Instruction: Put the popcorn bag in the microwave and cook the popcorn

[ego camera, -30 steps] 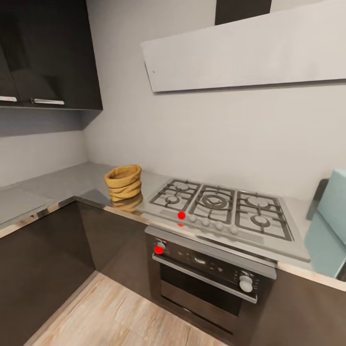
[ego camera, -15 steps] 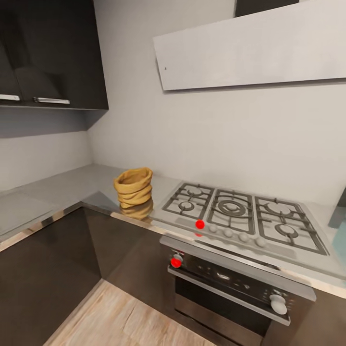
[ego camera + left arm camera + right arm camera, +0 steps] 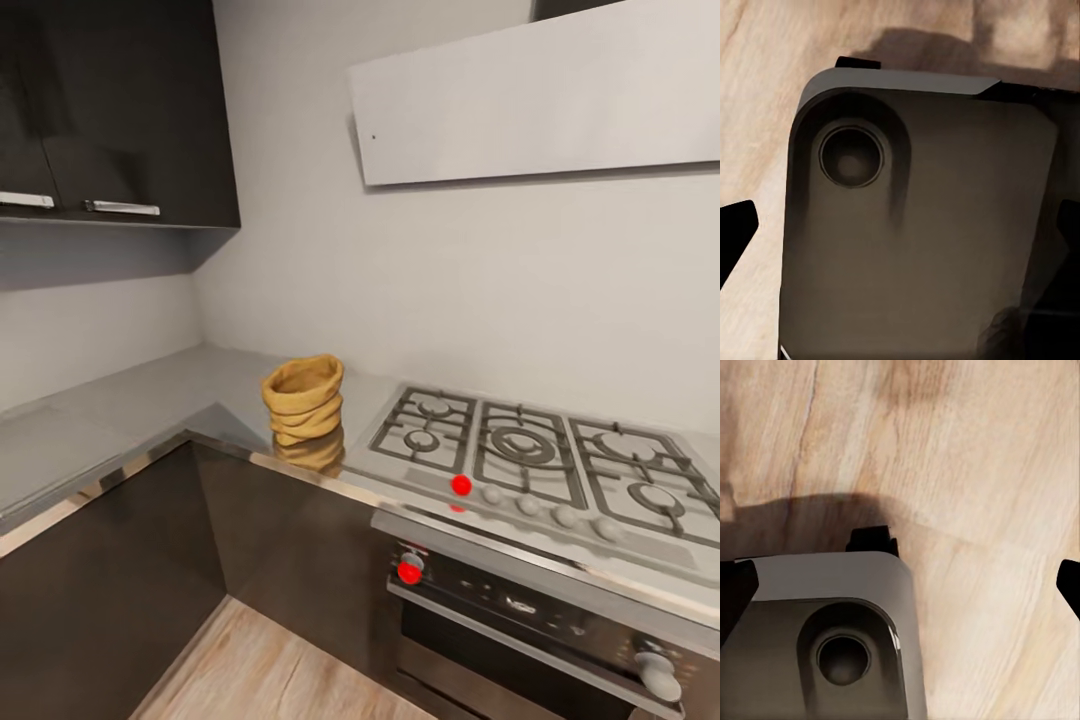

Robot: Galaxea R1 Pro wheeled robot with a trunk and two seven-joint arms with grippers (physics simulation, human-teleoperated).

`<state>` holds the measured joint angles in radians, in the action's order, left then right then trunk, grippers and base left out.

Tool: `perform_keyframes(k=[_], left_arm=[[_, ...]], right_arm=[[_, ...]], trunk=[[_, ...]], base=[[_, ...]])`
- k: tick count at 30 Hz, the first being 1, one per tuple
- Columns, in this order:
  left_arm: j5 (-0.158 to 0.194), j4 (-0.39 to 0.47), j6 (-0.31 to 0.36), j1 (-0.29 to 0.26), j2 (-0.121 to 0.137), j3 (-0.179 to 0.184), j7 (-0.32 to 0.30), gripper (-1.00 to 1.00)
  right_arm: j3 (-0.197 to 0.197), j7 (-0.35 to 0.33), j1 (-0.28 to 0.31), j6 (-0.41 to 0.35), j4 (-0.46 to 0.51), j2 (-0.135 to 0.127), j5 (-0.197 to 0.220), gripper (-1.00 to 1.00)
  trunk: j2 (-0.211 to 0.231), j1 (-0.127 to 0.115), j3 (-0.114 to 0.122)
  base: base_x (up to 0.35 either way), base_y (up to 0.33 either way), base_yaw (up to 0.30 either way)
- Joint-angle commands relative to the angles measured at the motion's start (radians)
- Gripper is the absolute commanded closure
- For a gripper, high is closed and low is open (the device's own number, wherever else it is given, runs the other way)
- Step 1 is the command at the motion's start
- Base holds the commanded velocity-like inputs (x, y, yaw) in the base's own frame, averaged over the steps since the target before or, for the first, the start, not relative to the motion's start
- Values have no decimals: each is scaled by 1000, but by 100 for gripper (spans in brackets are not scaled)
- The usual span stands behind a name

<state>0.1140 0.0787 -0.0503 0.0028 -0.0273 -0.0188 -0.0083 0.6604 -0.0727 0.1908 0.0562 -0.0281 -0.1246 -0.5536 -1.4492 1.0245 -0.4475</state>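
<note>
The popcorn bag, a squat tan-orange sack with a thick rolled rim, stands upright on the grey countertop near the corner, just left of the steel gas hob. The microwave is out of view. My left gripper hangs open over the robot's dark base, its black fingertips far apart with nothing between them. In the right wrist view, my right gripper is open too, above the wooden floor and a corner of the base.
A black oven with white knobs sits under the hob, red dots on its panel and on the hob's front edge. A flat white hood hangs above. Dark wall cabinets are at the upper left. The countertop turns a corner and runs along the left wall.
The whole head view has shifted: the camera moved, so the bag and hob slid rightward in the picture and the pale blue microwave left the right edge. The bag itself has not moved.
</note>
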Motion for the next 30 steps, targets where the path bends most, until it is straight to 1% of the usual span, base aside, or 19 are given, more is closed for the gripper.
perform_keyframes(k=[1, 30], left_arm=[[9, 1, -2, 0, 0, -1, -1, -100], [9, 0, 0, 0, 0, -1, -1, -100]], right_arm=[[8, -1, 1, 5, -3, -1, -6, -100], [7, -1, 1, 5, -4, 5, -8, -100]], trunk=[[0, 0, -1], [0, 0, -1]], base=[[155, 237, 0], [155, 235, 0]])
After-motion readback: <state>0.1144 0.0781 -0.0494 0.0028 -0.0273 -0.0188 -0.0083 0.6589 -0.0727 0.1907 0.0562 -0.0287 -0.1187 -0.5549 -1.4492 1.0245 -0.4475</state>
